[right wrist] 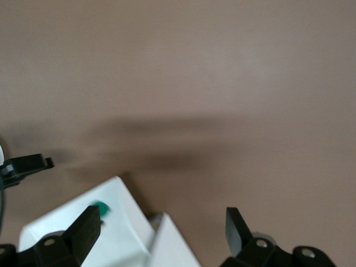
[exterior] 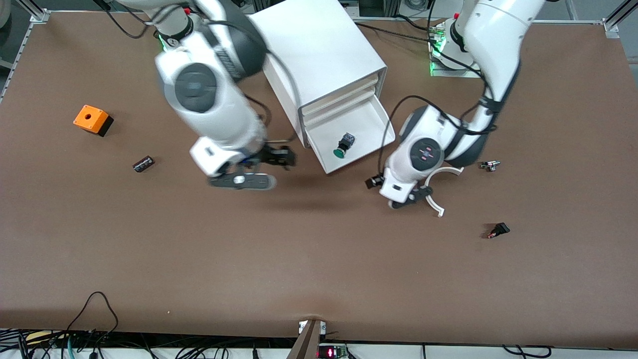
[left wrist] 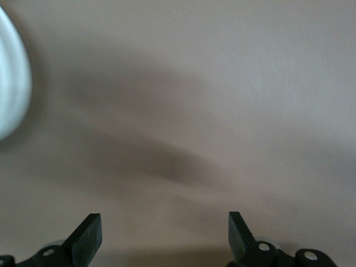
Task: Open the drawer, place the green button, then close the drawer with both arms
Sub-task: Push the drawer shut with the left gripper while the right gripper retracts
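The white cabinet (exterior: 319, 50) stands at the middle of the table toward the robots' bases. Its bottom drawer (exterior: 366, 117) is pulled out. The button (exterior: 344, 144), green cap and dark body, lies in the drawer. My right gripper (exterior: 283, 156) is open and empty, high over the table beside the drawer's corner on the right arm's side. In the right wrist view its gripper (right wrist: 164, 219) is open over the drawer (right wrist: 72, 233), with the button's green cap (right wrist: 102, 209) showing. My left gripper (exterior: 395, 193) hangs open and empty over the table beside the drawer's other corner. The left wrist view shows it (left wrist: 165, 222) over bare table.
An orange cube (exterior: 92, 119) and a small dark cylinder (exterior: 143, 163) lie toward the right arm's end. A white curved piece (exterior: 430, 201), a small metal part (exterior: 491, 165) and a small black part (exterior: 498, 230) lie toward the left arm's end.
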Robot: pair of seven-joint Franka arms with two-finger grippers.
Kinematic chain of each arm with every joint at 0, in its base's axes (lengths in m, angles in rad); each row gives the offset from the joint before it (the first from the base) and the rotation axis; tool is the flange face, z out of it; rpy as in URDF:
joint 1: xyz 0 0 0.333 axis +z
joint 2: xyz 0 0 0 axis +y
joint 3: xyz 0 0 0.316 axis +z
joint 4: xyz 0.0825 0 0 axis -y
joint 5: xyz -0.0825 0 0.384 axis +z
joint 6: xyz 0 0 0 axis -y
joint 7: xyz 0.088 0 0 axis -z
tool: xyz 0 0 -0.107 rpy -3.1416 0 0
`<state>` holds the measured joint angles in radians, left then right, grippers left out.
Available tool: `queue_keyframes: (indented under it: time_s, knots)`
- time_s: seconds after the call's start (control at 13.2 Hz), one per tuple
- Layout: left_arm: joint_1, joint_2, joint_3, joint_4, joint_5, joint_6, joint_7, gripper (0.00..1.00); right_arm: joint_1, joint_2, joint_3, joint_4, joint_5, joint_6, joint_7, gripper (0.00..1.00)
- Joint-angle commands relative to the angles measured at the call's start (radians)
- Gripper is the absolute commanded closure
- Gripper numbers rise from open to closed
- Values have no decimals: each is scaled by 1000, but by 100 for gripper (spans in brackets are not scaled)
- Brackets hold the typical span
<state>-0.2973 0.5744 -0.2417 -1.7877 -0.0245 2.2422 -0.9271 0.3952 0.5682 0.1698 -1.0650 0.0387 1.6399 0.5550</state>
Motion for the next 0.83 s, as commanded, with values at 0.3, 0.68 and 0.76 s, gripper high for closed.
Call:
queue_keyframes:
  time_s: [0.3,0.68,0.76]
  knots:
    - [-103,-19,-46,-108,-5,50,-98,0,-168,-318,-102,-276,61,-106,-589,0]
    - [-80,-10,-180,-118,-74,20,-91,0,-229,-551,-208,-570,52,-42,-877,0]
    - [-80,4,-197,-116,-75,20,-91,0,-255,-576,-208,-613,47,-17,-924,0]
